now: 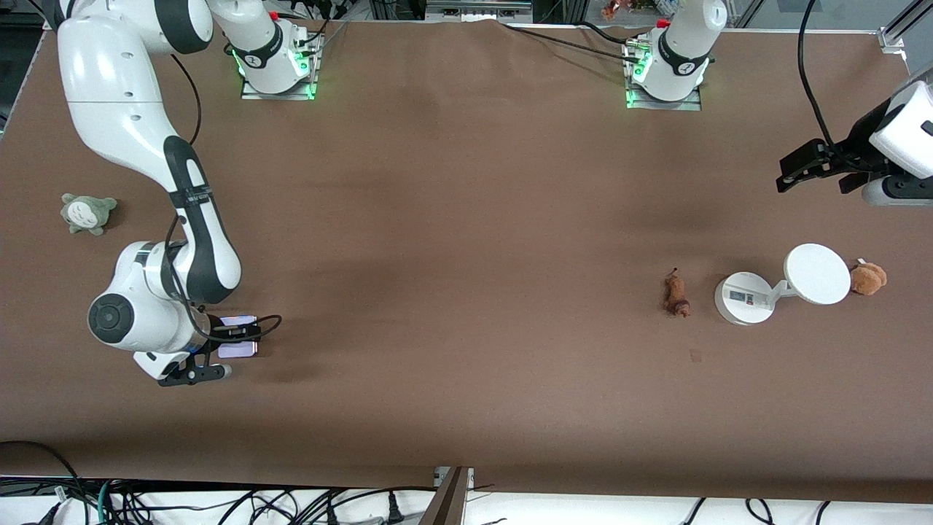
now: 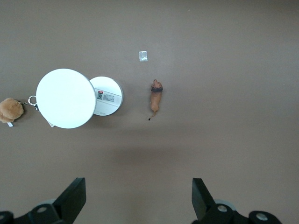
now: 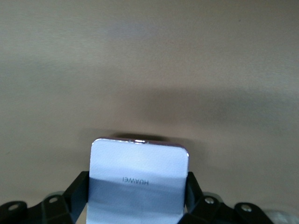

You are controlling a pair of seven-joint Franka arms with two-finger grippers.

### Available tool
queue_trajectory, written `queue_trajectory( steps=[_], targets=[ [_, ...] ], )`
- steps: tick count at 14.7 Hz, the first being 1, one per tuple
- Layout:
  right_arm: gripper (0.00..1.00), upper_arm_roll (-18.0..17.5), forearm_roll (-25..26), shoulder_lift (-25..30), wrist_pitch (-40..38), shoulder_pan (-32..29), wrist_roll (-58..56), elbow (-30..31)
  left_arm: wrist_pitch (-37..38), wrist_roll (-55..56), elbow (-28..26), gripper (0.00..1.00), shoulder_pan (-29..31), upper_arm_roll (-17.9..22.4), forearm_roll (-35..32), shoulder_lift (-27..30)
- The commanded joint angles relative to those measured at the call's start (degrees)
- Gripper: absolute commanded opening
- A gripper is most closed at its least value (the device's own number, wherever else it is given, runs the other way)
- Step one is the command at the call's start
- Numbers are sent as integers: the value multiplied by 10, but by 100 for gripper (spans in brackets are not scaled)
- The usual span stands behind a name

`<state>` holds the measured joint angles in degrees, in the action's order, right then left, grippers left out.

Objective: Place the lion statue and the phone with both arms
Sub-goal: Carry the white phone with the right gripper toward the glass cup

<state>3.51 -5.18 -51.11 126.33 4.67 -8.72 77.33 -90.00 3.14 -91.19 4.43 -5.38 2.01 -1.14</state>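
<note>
- The right gripper (image 1: 232, 343) is clamped on the phone (image 1: 238, 335), one finger (image 3: 78, 191) on each long edge; the right wrist view shows the pale back with lettering across it.
- It sits low over the table (image 1: 466, 219) at the right arm's end, toward the front camera. Whether the phone touches the cloth cannot be told.
- The left gripper (image 1: 820, 169) has its jaws spread wide with nothing between them, high over the left arm's end of the table.
- The lion statue (image 1: 677, 293) lies on the table apart from both grippers, just beside the white round-based device (image 1: 743, 297).
- A fuzzy brown plush toy (image 1: 867, 278) sits at the device's disc, partly covered by it in the front view.
- A grey-green plush toy (image 1: 87, 213) lies near the right arm's end.
- Much of the phone is hidden by the right wrist in the front view.
- The left arm is cut off at the frame edge.
- Brown cloth covers the table; cables run along its edge nearest the front camera.
</note>
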Motion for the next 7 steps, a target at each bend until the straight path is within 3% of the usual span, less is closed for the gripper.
queue_trajectory(
  steps=[1,3,4,5,6,7],
  targets=[
    [0,-2,-3,-1,28,0,-3,15,9,6,24,100,2,1,-11,-9],
    [5,-2,-3,-1,29,-3,-3,15,9,6,38,100,6,1,-10,-10],
    [25,-2,-3,-1,29,-4,-3,15,7,2,38,100,6,1,-10,-10],
    [70,-2,-4,-2,29,-4,-2,15,6,-1,38,100,3,0,-14,-13],
    [100,-2,-4,-1,28,-4,0,15,4,-1,39,100,2,0,-17,-25],
    [100,-2,-4,1,27,-4,-3,14,4,-1,47,100,3,-2,-28,-32]
  ],
)
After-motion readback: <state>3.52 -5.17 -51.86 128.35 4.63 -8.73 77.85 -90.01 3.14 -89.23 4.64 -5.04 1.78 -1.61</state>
